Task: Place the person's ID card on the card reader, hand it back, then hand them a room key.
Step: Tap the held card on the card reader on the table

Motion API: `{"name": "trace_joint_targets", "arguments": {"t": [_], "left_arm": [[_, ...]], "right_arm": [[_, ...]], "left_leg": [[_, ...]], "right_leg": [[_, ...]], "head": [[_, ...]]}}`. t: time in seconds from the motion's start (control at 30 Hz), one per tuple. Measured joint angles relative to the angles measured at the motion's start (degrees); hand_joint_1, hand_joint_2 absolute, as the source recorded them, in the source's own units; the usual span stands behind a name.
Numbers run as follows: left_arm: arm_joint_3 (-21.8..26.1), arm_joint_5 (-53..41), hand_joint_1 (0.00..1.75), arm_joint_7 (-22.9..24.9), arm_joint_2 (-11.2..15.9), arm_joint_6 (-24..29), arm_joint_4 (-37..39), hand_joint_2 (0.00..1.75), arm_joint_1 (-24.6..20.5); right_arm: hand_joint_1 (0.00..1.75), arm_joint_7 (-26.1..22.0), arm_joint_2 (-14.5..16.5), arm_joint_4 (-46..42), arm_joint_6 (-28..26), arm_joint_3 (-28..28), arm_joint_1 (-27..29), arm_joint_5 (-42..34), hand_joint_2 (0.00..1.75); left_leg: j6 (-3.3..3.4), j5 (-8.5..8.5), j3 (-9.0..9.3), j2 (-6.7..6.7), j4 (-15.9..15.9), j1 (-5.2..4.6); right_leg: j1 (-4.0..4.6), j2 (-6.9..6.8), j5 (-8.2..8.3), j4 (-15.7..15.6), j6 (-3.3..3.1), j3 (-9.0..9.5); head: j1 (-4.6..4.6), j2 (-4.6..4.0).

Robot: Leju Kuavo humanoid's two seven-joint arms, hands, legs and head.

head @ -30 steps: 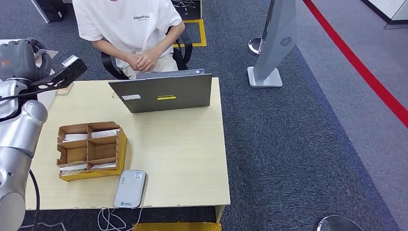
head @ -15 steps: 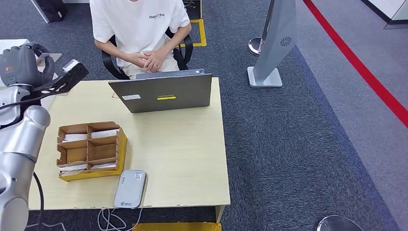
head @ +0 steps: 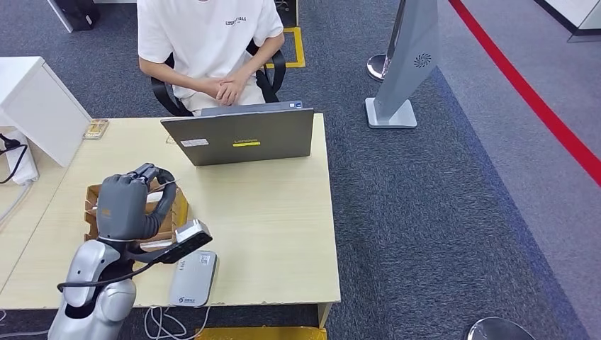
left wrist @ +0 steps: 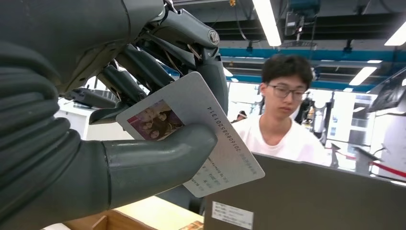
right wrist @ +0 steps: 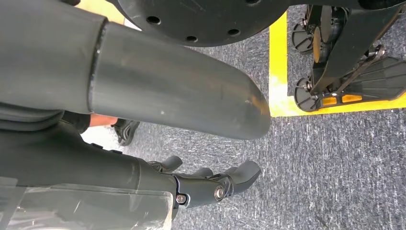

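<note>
My left hand [head: 132, 203] hovers above the cardboard key box [head: 94, 225] at the table's front left. In the left wrist view, that hand [left wrist: 100, 158] pinches the white ID card [left wrist: 206, 124] between the thumb and the fingers, photo side showing. The grey card reader [head: 193, 278] lies flat at the front edge of the table [head: 269, 227], just right of the hand and below it. White key cards sit in the box's compartments. The person [head: 210, 42] sits behind the laptop with hands clasped. My right hand [right wrist: 158, 110] hangs over the carpet with its fingers [right wrist: 210, 186] loosely apart, holding nothing.
A grey laptop [head: 239, 137] stands open at the table's far edge, its back towards me. A small object [head: 95, 129] lies at the far left corner. A white cabinet [head: 37, 106] stands to the left, and a grey sign stand [head: 405, 64] on the carpet at right.
My left hand has come down from the far left corner of the table to above the key box, close to the card reader. The person has shifted slightly to the right.
</note>
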Motion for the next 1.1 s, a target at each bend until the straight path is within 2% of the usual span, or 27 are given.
{"name": "trace_joint_targets", "arguments": {"t": [0.1, 0.27, 0.4, 0.57, 0.8, 0.93, 1.1], "left_arm": [[-1.3, -0.1, 1.75, -0.4, 0.2, -1.4, -3.6, 1.75, 2.0], [-4.2, 1.1, 1.75, -0.6, 1.1, -7.6, -7.4, 1.75, 5.8], [-6.0, 0.7, 1.75, 0.2, 1.7, -8.4, -8.3, 1.75, 9.5], [-7.1, -3.6, 1.75, 2.9, 1.8, -6.2, -8.4, 1.75, 13.7], [-6.5, -10.9, 1.75, 10.4, 1.7, 3.3, -8.1, 1.75, 21.1], [-4.9, -11.5, 1.75, 13.0, 1.7, 5.0, -6.7, 1.75, 24.4], [-3.0, -11.5, 1.75, 13.7, 1.3, 5.4, -4.6, 1.75, 26.3]], "right_arm": [[0.00, -0.1, 0.2, 0.0, -0.2, -0.6, 0.0, -0.5, 0.00], [0.00, -0.4, 0.6, 0.0, -0.5, -1.7, 0.1, -1.7, 0.00], [0.00, -0.3, 1.0, 0.0, -0.7, -2.4, 0.1, -2.4, 0.00], [0.00, -0.2, 1.3, -0.1, -0.8, -3.4, 0.1, -2.8, 0.00], [0.00, 0.1, 1.8, -0.3, -1.6, -3.9, 0.3, -3.0, 0.00], [0.00, 0.5, 1.9, -0.3, -1.7, -3.9, 0.4, -2.7, 0.00], [0.00, 0.5, 1.9, -0.5, -1.6, -3.9, 0.5, -2.0, 0.00]], "left_leg": [[0.01, 0.02, 0.01, 0.00, 0.0, 0.00], [0.00, 0.03, 0.03, 0.00, 0.0, 0.01], [0.01, 0.02, 0.02, 0.00, 0.0, 0.01], [0.01, 0.00, 0.00, -0.01, 0.0, 0.01], [0.01, 0.00, 0.00, -0.01, 0.0, 0.01], [0.01, 0.00, -0.01, -0.02, 0.0, 0.02], [0.01, 0.00, -0.01, -0.04, 0.0, 0.02]], "right_leg": [[0.00, 0.00, 0.01, 0.0, 0.00, 0.02], [0.01, 0.01, 0.02, 0.0, 0.00, 0.03], [0.00, 0.00, 0.01, 0.0, 0.00, 0.02], [0.00, -0.01, 0.00, 0.0, 0.01, 0.01], [0.00, -0.01, -0.01, 0.0, 0.01, 0.02], [0.00, -0.03, -0.02, 0.0, 0.01, 0.02], [0.00, -0.05, -0.02, 0.0, 0.02, 0.02]], "head": [[-0.01, 0.00], [-0.03, 0.00], [-0.03, 0.00], [-0.05, 0.00], [-0.05, 0.00], [-0.05, 0.00], [-0.05, 0.00]]}}
